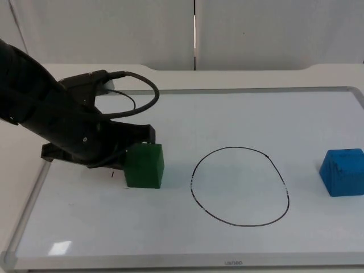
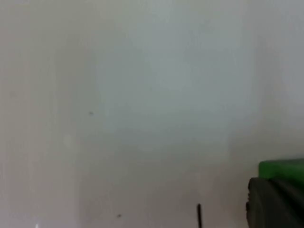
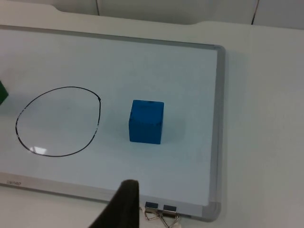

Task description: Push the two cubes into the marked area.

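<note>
A green cube (image 1: 144, 165) stands on the whiteboard, left of a black hand-drawn oval (image 1: 240, 186). My left gripper (image 1: 118, 153) sits low on the board right against the cube's left side. The left wrist view has the cube (image 2: 283, 168) just beyond the gripper (image 2: 274, 203). A blue cube (image 1: 342, 172) rests near the board's right edge, apart from the oval. From the right wrist I see this blue cube (image 3: 147, 121) beside the oval (image 3: 58, 121). My right gripper (image 3: 122, 205) waits above the board's edge, well clear of the cube.
The whiteboard has a raised metal frame (image 1: 239, 89) around it. Two binder clips (image 3: 159, 214) hang on its edge near the right gripper. A short black pen mark (image 1: 112, 174) lies just left of the green cube. The grey partition wall (image 1: 256, 28) closes the back.
</note>
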